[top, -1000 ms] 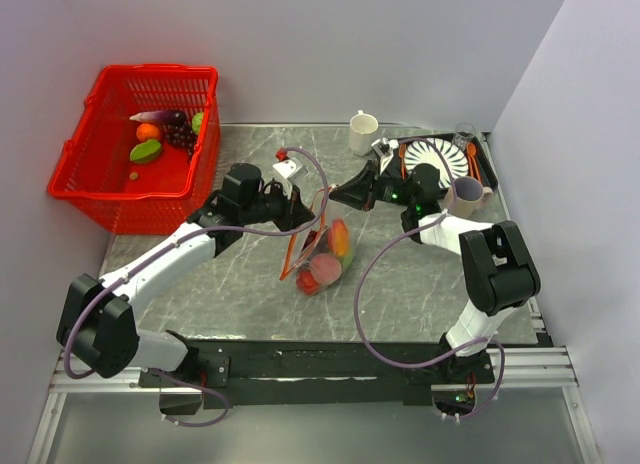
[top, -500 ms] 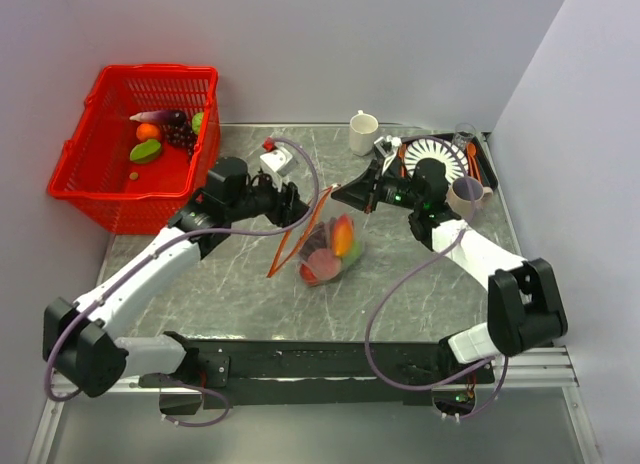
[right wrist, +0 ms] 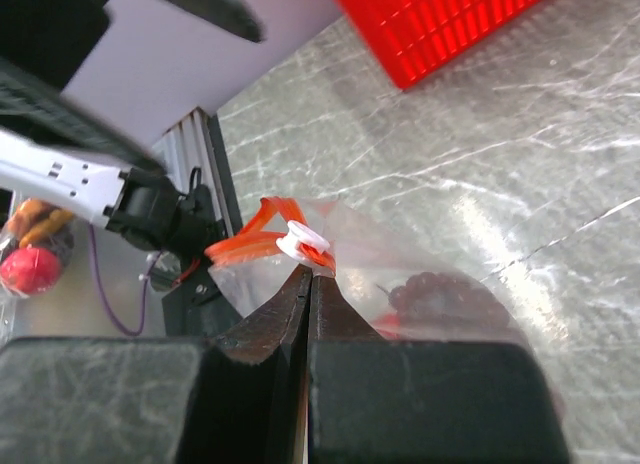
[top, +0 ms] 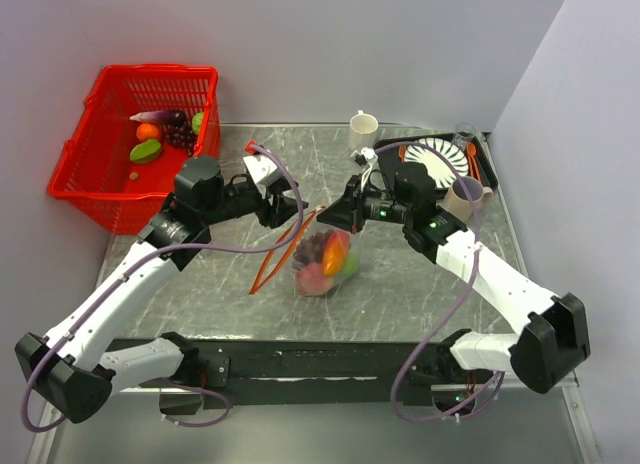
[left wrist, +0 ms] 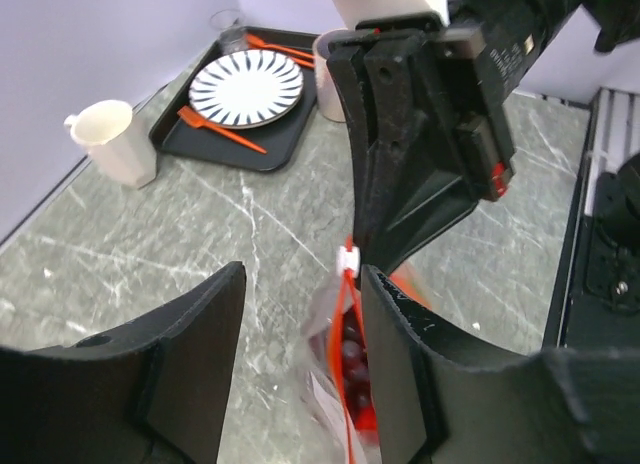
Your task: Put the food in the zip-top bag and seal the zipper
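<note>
The zip-top bag (top: 322,262) lies at mid table, holding grapes and red, orange and green fruit. Its zipper (top: 275,256) trails down-left from the mouth. My right gripper (top: 340,212) is shut on the bag's mouth corner. In the right wrist view the closed tips (right wrist: 308,272) pinch the plastic just under the white slider (right wrist: 304,245). My left gripper (top: 283,206) is open just left of it. In the left wrist view the zipper (left wrist: 348,329) and the slider (left wrist: 346,257) hang between its fingers (left wrist: 395,354), close to the right one. No pinch shows.
A red mesh basket (top: 95,189) with fruit stands at the far left. A white mug (top: 362,132) stands at the back. A black tray (top: 482,169) at the back right holds a striped plate (top: 440,159) and orange cutlery, with a mug (top: 462,196) beside it.
My right gripper has moved left and nearer, carrying the bag's mouth. The bag has shifted a little left. My left gripper has risen and opened.
</note>
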Available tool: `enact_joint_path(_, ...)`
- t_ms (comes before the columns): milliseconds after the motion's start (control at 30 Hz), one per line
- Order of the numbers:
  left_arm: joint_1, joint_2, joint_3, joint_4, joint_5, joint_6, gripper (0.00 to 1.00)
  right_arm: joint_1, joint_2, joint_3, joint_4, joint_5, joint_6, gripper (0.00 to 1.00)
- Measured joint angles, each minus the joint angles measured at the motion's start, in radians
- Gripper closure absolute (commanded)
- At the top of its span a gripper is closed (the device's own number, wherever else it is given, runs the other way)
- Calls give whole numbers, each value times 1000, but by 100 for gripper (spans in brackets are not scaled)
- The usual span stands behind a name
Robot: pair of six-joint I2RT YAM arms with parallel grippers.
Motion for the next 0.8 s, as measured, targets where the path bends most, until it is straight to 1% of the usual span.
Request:
enact_joint_path(133,0,11,2,-6,44,37,48,24,-42,3,-57,25,-23,100)
enact_joint_path(267,-4,20,2,-14,89,57,47,37,-47,15,-111,50,-40,100)
enact_joint_path(400,-18,20,2,-12,139,65,53,43,-47,20,-143,69,-50,100)
enact_joint_path(533,-41,24,2,-11,178,73,55,51,-47,28,-159,82,-57,100)
enact_joint_path(567,-51,29,2,-11,179,76,57,51,-47,29,-159,82,-58,100)
enact_joint_path(600,-58,35,2,-13,178,79,60,52,-47,31,-159,83,-60,100)
enact_joint_path(633,-66,45,2,-16,176,82,61,54,-47,32,-160,86,-61,100)
enact_joint_path(733,-81,77,2,-30,167,89,60,58,-48,32,-161,94,-65,100)
enact_joint_path(800,-86,96,2,-37,155,89,54,59,-51,32,-165,101,-72,100)
